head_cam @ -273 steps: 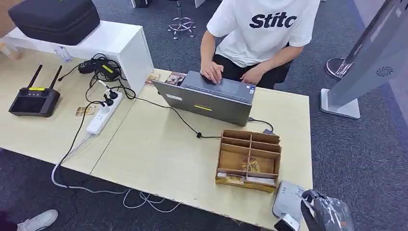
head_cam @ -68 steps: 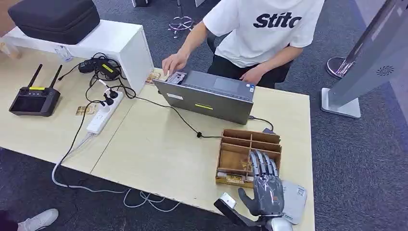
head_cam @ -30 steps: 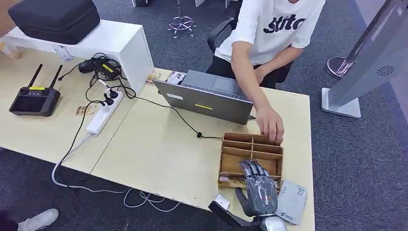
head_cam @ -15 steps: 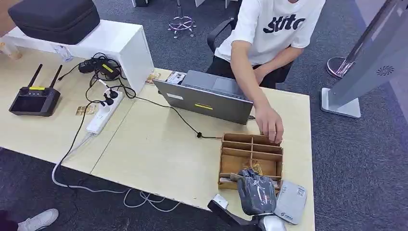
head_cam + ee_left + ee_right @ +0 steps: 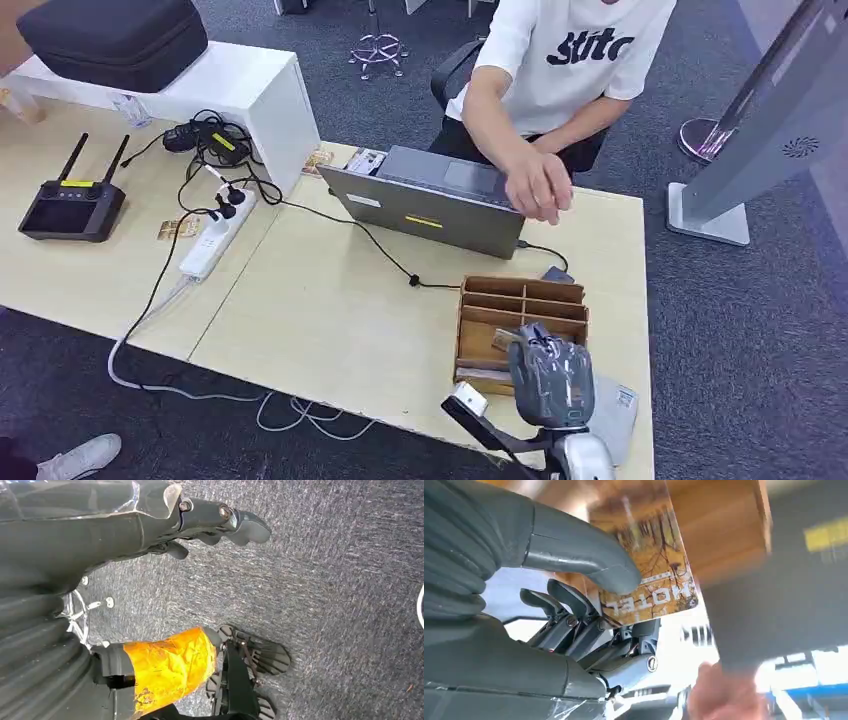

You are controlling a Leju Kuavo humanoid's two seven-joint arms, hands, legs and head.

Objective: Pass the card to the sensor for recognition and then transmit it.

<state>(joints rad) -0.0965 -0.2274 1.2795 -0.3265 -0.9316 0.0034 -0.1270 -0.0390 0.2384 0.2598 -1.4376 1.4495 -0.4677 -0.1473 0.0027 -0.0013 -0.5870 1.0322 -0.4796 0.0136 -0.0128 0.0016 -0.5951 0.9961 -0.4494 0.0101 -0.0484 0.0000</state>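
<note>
My right hand [image 5: 552,378] hovers over the near compartments of the wooden organiser box [image 5: 520,298] at the table's right end. It pinches a yellow-brown card [image 5: 649,565] printed "HOTEL" between thumb and fingers; the right wrist view is blurred. A tan corner of the card [image 5: 503,338] sticks out to the left of the hand. The grey-white card sensor [image 5: 618,408] lies flat on the table just right of the hand, partly hidden by it. My left hand [image 5: 215,520] hangs beside my body above the carpet and holds nothing.
A person in a white T-shirt sits across the table, one hand [image 5: 538,185] raised over the grey laptop [image 5: 430,208]. A black cable [image 5: 395,265] runs from the power strip [image 5: 212,238] towards the box. A remote controller [image 5: 72,205] sits far left.
The person's hand has left the box's far edge and gone back above the laptop. My right hand has moved a little forward and right over the box, bringing the card with it.
</note>
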